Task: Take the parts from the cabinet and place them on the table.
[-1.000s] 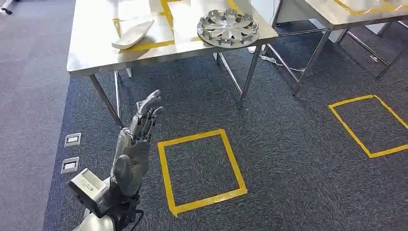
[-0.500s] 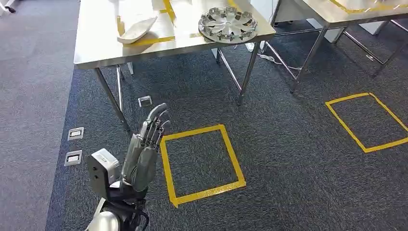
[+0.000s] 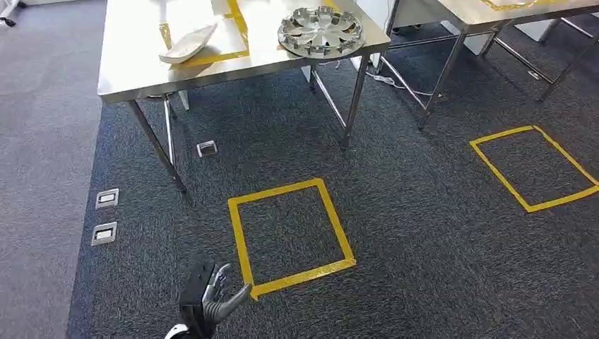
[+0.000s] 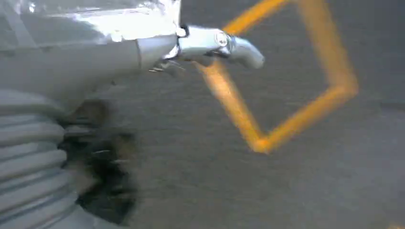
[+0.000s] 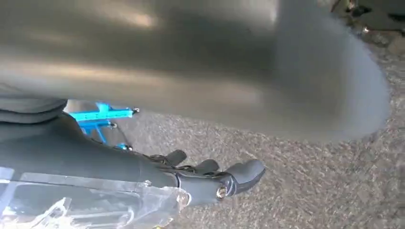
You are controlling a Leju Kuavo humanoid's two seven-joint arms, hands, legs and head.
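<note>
A silver wheel cover [image 3: 321, 30] lies on the steel table [image 3: 134, 70] near its right front corner. A white curved part [image 3: 187, 44] lies on the same table, on yellow tape to the left. My left hand [image 3: 207, 298] hangs low at the bottom of the head view, over the carpet, fingers apart and holding nothing. The left wrist view shows that hand [image 4: 90, 57] with one finger [image 4: 229, 44] stretched out above a yellow tape corner. My right hand [image 5: 200, 179] hangs over the carpet with its fingers extended and nothing in them.
A yellow tape square [image 3: 289, 236] marks the carpet just ahead, and another [image 3: 537, 166] lies to the right. Floor sockets [image 3: 106, 215] and a small box [image 3: 206, 147] sit near the table's legs. A second steel table [image 3: 494, 10] stands at the back right.
My left arm has dropped from raised in front of me to the bottom edge of the head view. The whole view has shifted slightly, so the camera moved.
</note>
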